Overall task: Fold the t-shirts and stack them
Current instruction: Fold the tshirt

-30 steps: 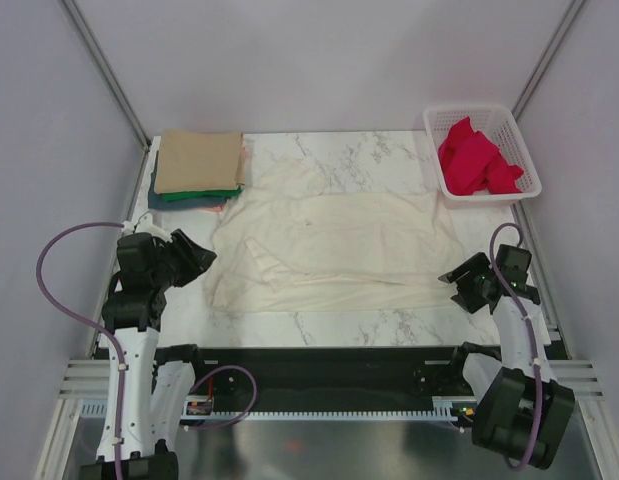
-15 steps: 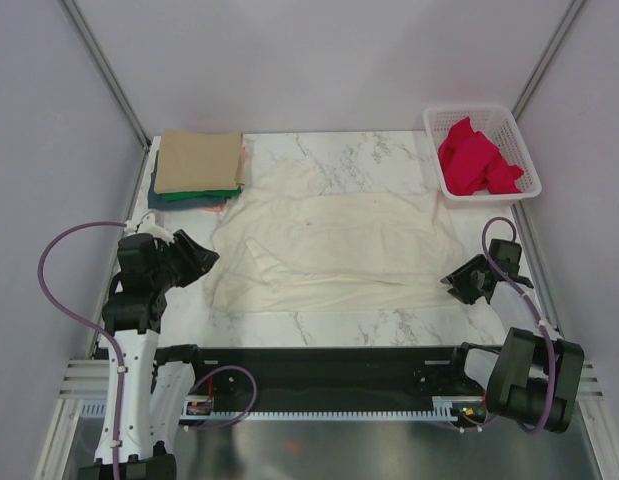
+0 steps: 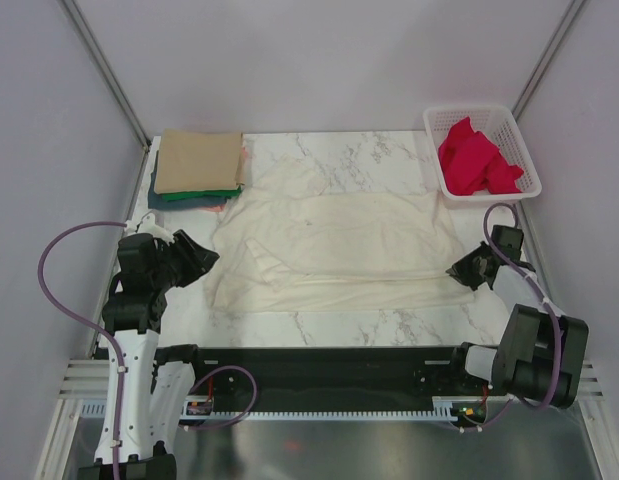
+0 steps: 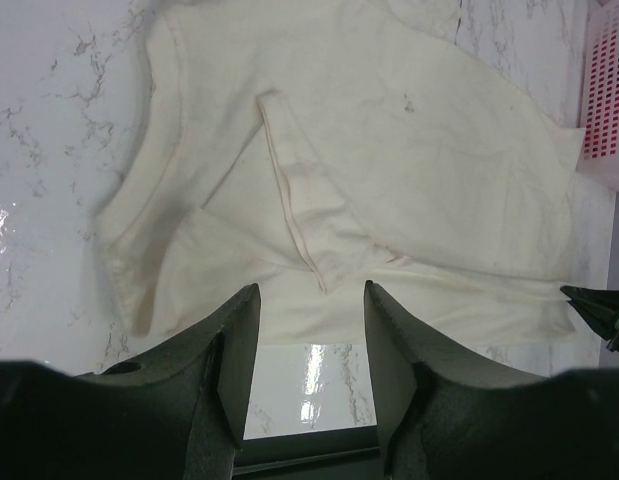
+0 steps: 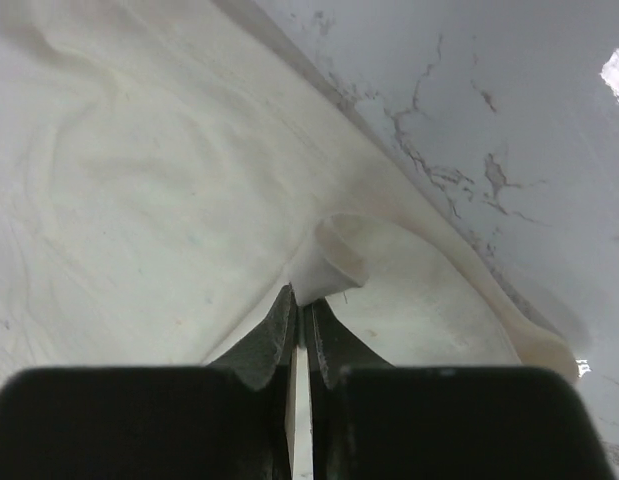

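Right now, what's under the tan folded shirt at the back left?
Under the tan shirt a green shirt and a teal shirt show only as edge strips; a pink edge also shows below them.

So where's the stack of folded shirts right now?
In the top view, the folded stack sits in the far left corner, beyond the cream t-shirt, opposite the white basket.

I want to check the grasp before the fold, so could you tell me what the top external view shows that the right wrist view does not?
Only the top external view shows the folded stack, the basket holding red cloth, and the left gripper. Only the right wrist view shows the right gripper pinched shut on a raised fold of cloth. Both show the cream t-shirt spread on the marble table.
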Controlling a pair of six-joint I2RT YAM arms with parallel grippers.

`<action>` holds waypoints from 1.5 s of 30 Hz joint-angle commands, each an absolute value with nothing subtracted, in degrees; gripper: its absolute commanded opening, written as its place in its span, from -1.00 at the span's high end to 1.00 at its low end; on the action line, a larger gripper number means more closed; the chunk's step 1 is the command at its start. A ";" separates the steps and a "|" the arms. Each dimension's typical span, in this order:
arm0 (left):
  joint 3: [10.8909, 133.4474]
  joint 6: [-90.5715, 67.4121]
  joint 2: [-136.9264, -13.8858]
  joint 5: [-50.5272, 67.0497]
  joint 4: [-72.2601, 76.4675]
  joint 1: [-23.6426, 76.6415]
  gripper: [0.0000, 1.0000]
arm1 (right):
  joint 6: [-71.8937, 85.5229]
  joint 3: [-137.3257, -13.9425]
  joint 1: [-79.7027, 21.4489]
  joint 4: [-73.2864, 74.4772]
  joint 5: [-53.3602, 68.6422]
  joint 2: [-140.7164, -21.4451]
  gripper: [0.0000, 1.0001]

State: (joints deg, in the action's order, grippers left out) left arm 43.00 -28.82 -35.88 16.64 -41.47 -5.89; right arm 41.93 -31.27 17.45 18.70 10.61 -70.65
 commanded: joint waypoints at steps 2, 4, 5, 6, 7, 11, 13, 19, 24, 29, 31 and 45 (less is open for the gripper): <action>42.98 -26.54 -35.86 17.67 -39.64 -5.71 -0.06 | 41.57 -36.55 17.49 15.91 9.32 -74.43 0.82; 42.80 -26.54 -36.03 17.58 -39.55 -5.71 -0.06 | 41.57 -37.87 17.40 15.65 9.32 -77.15 0.78; 42.89 -26.54 -36.12 17.67 -39.55 -5.71 -0.06 | 41.49 -39.19 17.40 15.30 9.14 -78.12 0.76; 42.89 -26.54 -36.30 17.58 -39.64 -5.71 -0.06 | 41.57 -39.81 17.40 15.12 9.23 -79.18 0.71; 42.89 -26.54 -36.30 17.75 -39.55 -5.71 -0.05 | 41.49 -40.34 17.49 14.86 9.49 -81.28 0.47; 42.80 -26.63 -37.09 17.67 -39.55 -5.71 -0.06 | 41.40 -44.28 17.40 13.80 10.46 -86.04 -0.11; 42.80 -26.63 -37.35 17.93 -39.55 -5.71 -0.05 | 41.40 -46.48 17.49 13.71 10.98 -88.76 -0.15; 42.54 -26.54 -39.02 18.63 -39.20 -5.71 -0.05 | 39.83 -55.54 17.49 15.11 15.02 -92.99 -0.17; 42.10 -27.07 -42.18 17.32 -39.37 -5.36 -0.04 | 34.99 -54.76 17.49 19.50 8.54 -83.88 -0.55; 42.45 -29.52 -51.76 12.75 -39.64 -1.59 -0.10 | 33.83 -43.00 18.37 22.76 6.06 -72.70 -0.68; 42.01 -32.06 -55.35 9.07 -38.94 2.45 -0.11 | 34.01 -37.13 19.42 22.94 7.81 -69.09 -0.68; 26.30 -48.96 -57.12 -5.44 -29.62 7.21 -0.35 | 34.98 -28.56 23.03 25.75 7.03 -62.75 -0.61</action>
